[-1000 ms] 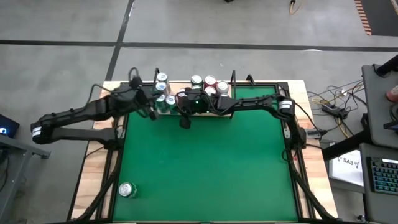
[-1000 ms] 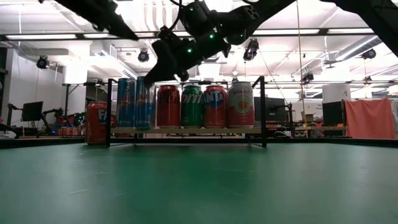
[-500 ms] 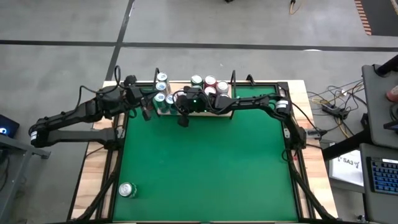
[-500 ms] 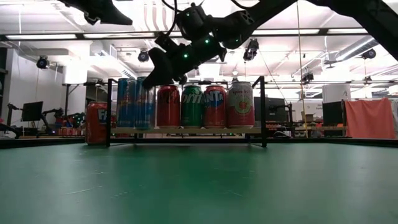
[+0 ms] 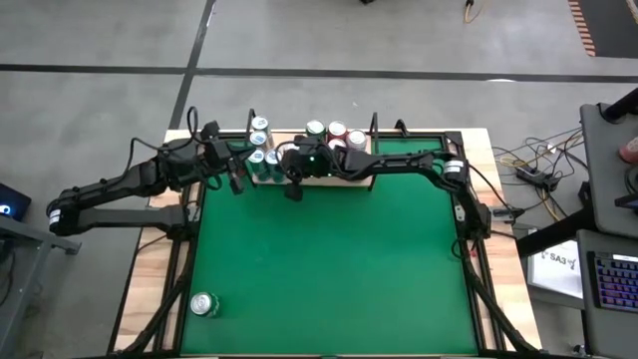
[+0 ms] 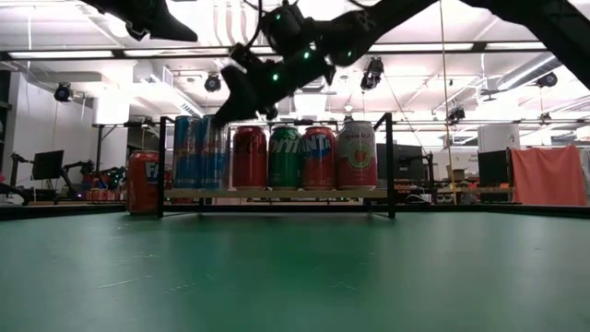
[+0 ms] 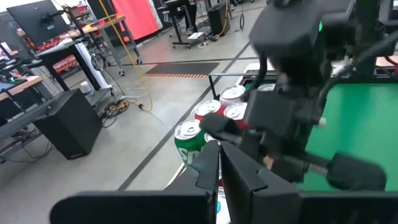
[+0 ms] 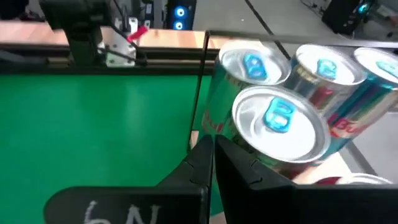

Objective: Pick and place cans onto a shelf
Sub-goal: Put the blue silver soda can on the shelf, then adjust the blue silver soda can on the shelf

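Note:
The shelf [image 6: 277, 193] stands at the table's far edge, with a row of cans [image 6: 284, 157] upright on it: blue, red, green and silver-white. One red can [image 6: 142, 183] stands just outside its left upright. A green can [image 5: 204, 304] stands alone near the table's front left corner. My right gripper [image 5: 293, 191] hangs shut above the table, in front of the blue cans [image 8: 280, 119]. My left gripper [image 5: 237, 182] hangs shut to the left of the shelf, holding nothing. In the left wrist view it [image 7: 219, 163] faces the right arm.
The green table top [image 5: 329, 269] lies bare between the shelf and the lone can. Black wire uprights [image 6: 390, 166] stand at the shelf's ends. A desk with a keyboard [image 5: 610, 284] stands off the table's right side.
My left gripper has risen a little, staying shut. The cans have not moved.

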Controlling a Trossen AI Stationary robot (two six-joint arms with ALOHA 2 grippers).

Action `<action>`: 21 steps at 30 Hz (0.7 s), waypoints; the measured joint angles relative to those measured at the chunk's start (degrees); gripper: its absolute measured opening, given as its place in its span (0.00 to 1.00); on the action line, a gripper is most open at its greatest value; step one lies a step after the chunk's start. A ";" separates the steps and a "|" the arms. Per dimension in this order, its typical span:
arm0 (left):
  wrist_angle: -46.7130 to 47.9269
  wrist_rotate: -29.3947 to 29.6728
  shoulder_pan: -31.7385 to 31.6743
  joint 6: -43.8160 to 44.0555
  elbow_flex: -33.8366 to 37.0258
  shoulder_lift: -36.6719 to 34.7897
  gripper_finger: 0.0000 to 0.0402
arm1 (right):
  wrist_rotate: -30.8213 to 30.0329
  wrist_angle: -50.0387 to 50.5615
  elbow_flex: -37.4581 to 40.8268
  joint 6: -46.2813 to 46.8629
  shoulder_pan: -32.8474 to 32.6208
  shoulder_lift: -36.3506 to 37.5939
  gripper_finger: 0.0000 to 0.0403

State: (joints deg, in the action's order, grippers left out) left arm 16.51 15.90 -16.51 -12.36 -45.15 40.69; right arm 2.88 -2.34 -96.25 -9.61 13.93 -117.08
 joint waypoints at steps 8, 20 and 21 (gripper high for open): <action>0.61 0.04 -0.04 0.23 0.00 0.02 0.00 | 0.06 14.74 -4.05 4.12 0.00 6.14 0.02; 5.03 0.09 -1.17 1.92 -5.66 9.96 0.00 | -0.17 46.56 -23.93 2.96 0.38 8.81 0.02; 6.30 0.11 -1.78 1.34 -7.26 11.10 0.00 | -0.36 48.71 -25.26 2.95 0.46 8.89 0.02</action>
State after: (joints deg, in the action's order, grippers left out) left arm 22.82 16.01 -18.29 -11.02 -52.40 51.78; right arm 2.52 46.37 -121.50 -6.66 14.39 -108.19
